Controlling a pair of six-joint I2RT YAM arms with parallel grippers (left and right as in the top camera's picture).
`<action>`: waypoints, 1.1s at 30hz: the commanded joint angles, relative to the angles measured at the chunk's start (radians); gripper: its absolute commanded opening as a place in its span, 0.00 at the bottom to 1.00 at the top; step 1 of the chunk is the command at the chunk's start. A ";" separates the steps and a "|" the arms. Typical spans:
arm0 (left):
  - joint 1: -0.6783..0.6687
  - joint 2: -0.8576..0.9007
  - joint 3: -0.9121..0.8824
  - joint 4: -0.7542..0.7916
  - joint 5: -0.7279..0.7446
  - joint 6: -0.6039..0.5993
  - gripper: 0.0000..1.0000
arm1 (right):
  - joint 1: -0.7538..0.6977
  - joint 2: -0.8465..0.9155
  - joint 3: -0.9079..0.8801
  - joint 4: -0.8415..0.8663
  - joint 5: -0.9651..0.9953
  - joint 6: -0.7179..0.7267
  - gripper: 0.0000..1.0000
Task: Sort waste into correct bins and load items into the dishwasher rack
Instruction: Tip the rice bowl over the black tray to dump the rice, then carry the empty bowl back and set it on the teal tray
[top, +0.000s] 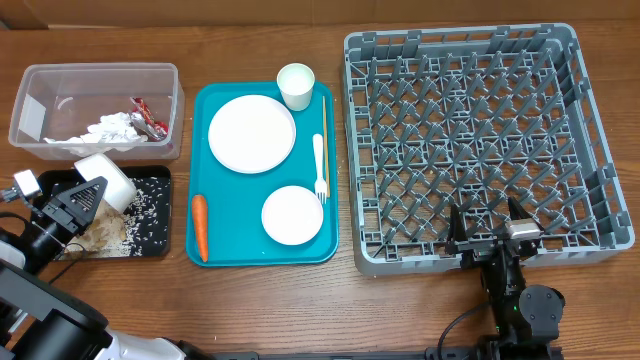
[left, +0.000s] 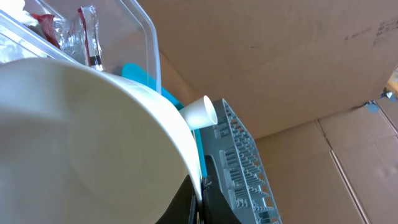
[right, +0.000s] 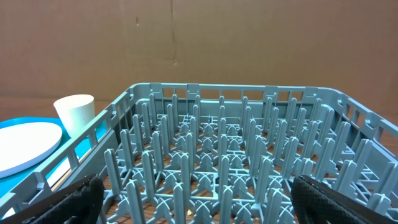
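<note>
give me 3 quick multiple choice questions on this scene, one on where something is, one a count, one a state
1. Where is the carrot?
A in the clear tub
B in the rack
C on the teal tray, along its left side

2. Cup aside, how many round white dishes sit on the teal tray?
A two
B four
C none

3. The left claw is
A open above the rack
B shut on the white bowl over the black tray
C shut on the fork

Answers:
1 C, it lies lengthwise by the tray's left rim.
2 A, there is a large plate and a smaller dish.
3 B, the overhead view shows the bowl tilted in the claw above the rice-strewn tray.
</note>
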 joint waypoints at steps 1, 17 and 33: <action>-0.005 0.006 0.014 -0.003 0.008 -0.090 0.04 | -0.005 -0.008 -0.010 0.005 -0.002 -0.004 1.00; -0.133 -0.140 0.132 -0.027 -0.411 -0.303 0.04 | -0.005 -0.008 -0.010 0.005 -0.002 -0.004 1.00; -0.726 -0.352 0.228 -0.176 -1.106 -0.368 0.04 | -0.005 -0.008 -0.010 0.005 -0.002 -0.004 1.00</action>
